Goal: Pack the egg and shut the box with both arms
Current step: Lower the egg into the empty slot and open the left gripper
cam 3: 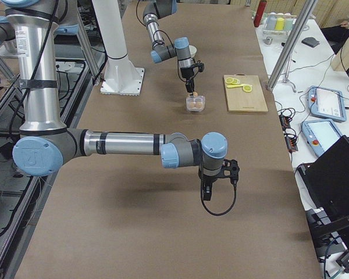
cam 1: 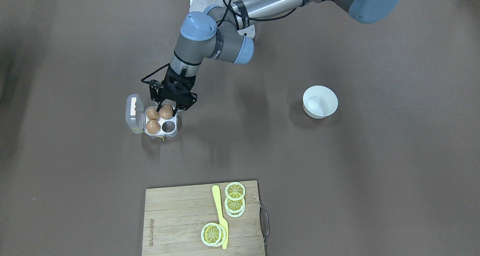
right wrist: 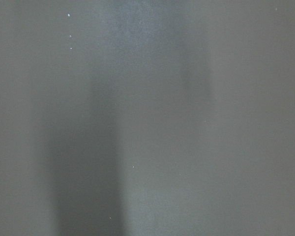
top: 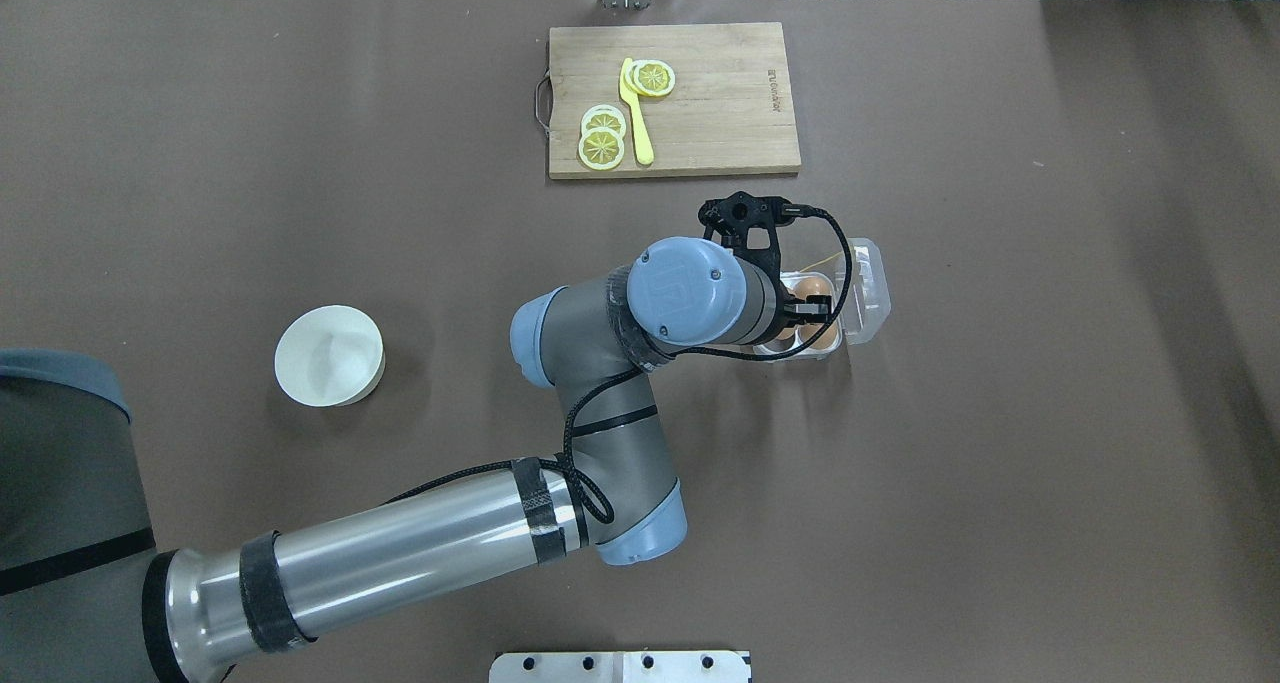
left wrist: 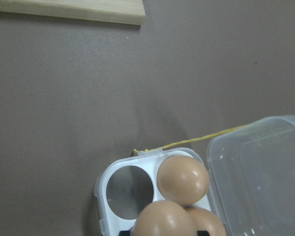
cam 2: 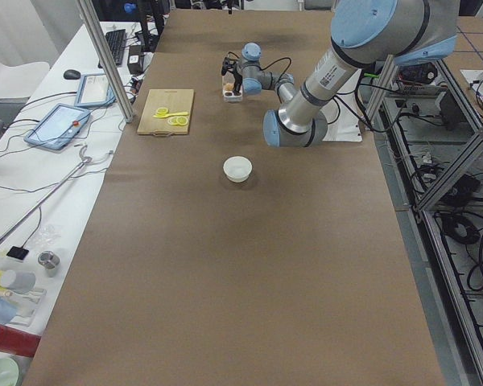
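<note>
Egg [cam 1: 166,111] is in the left claw [cam 1: 167,112], opening around it, at a cup of the box [cam 1: 177,128]. It should be lowered straight and released only once seated. How far the right claw [cam 3: 206,193] is open cannot be told.

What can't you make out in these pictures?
- Egg in the left gripper: seated in its cup or not; the left arm covers it overhead.
- Label on the box: too small to read, front view.
</note>
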Motion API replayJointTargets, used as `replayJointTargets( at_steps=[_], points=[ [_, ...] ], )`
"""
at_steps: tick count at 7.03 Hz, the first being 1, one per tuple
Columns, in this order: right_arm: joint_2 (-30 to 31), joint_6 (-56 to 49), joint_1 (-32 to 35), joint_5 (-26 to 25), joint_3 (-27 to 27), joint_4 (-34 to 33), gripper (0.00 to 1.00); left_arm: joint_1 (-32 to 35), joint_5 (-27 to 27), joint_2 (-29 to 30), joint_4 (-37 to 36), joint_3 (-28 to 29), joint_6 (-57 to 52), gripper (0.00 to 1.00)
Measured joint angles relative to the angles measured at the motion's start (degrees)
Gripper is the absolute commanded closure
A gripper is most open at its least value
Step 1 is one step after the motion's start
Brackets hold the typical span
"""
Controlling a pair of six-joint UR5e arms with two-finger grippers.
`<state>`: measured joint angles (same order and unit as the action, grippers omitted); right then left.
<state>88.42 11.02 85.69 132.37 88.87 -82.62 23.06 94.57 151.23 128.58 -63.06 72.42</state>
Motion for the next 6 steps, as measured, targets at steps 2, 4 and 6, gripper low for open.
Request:
replayJointTargets(
  at_steps=[2, 4, 6],
  points=[
    [-0.2, 0.0, 0.0, 0.0, 0.0, 0.0, 0.0, 0.0, -0.2, 0.0, 0.0, 0.0, 0.0, 0.25],
    [-0.6, 0.0, 0.0, 0.1, -0.1, -0.1, 0.0, 0.0, -0.2, -0.1, 0.0, 0.0, 0.0, 0.19],
    [-0.8, 0.0, 0.0, 0.1, -0.1, -0.3, 0.0, 0.0, -0.2, -0.1, 0.0, -0.3, -0.4, 0.1]
  ],
)
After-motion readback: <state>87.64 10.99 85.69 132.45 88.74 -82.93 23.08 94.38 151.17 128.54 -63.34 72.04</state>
